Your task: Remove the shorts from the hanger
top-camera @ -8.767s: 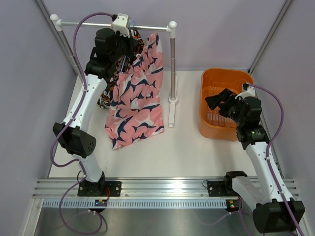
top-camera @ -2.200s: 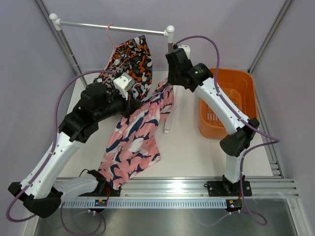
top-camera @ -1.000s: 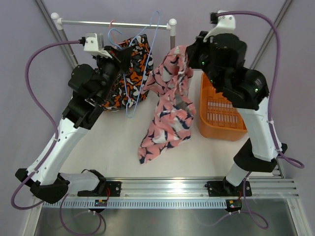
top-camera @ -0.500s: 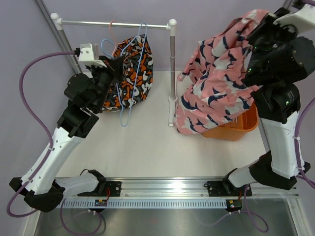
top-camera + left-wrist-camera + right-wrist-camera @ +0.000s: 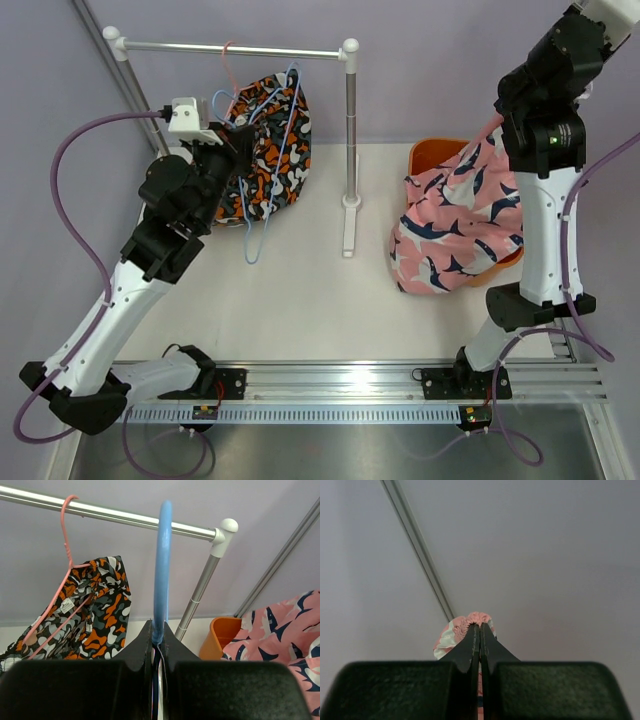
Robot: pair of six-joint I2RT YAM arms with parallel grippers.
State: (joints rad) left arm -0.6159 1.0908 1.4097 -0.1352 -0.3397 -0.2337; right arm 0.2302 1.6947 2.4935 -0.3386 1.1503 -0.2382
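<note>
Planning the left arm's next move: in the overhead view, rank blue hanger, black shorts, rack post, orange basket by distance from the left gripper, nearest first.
1. blue hanger, held in the left gripper.
2. black shorts, just beside it.
3. rack post, further right.
4. orange basket, far right.

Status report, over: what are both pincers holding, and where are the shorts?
Left pincer shut on blue hanger. Right pincer shut on pink shorts, hanging over orange basket. Black shorts on pink hanger, on rail.
</note>
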